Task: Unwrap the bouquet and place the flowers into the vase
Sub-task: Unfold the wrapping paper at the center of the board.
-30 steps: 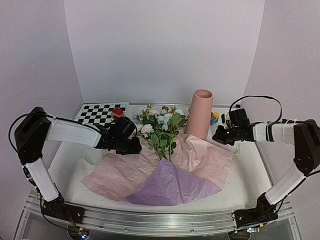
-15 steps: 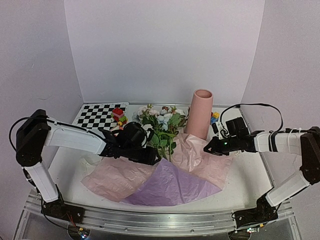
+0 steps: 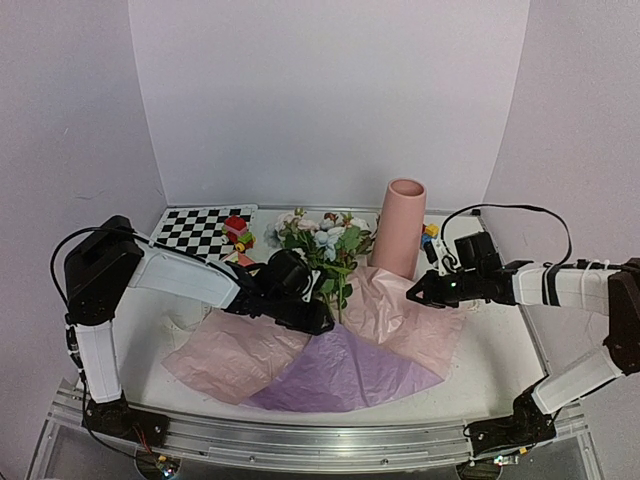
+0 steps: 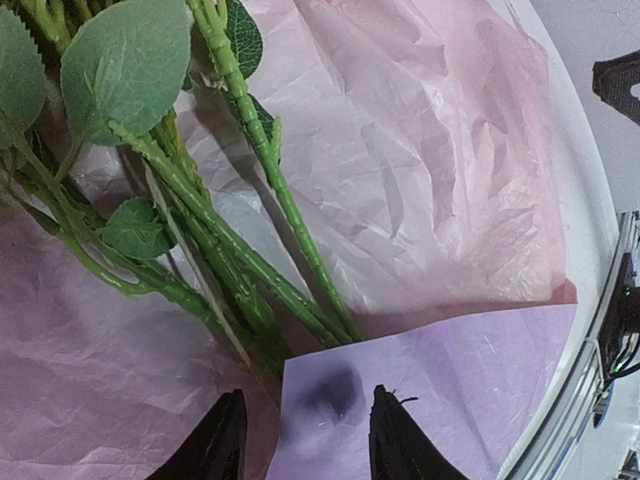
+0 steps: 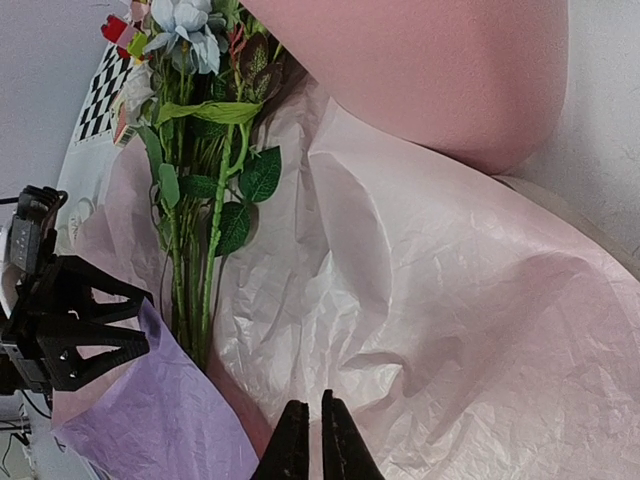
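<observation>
The bouquet lies partly unwrapped: its flowers (image 3: 322, 245) rest on the spread paper, pink sheet (image 3: 400, 315) under a purple sheet (image 3: 345, 370). The blooms point toward the back wall, and the green stems (image 4: 230, 250) run down to the purple sheet's corner (image 4: 420, 390). My left gripper (image 3: 318, 320) hovers over that corner just past the stem ends, open (image 4: 307, 400), with the purple sheet between its fingers. The pink vase (image 3: 402, 228) stands upright right of the flowers. My right gripper (image 3: 412, 298) hangs low over the crinkled pink paper (image 5: 450, 300) in front of the vase (image 5: 440, 70), its jaws (image 5: 308, 405) almost together and empty.
A checkerboard (image 3: 200, 227) lies at the back left with small toy blocks (image 3: 237, 230) on its right edge. More blocks (image 3: 430, 236) sit behind the vase. The white tray's rim (image 3: 500, 350) curves round the paper on the right.
My left gripper slid right across the paper to the stem ends. My right gripper came forward and left, down toward the pink paper before the vase.
</observation>
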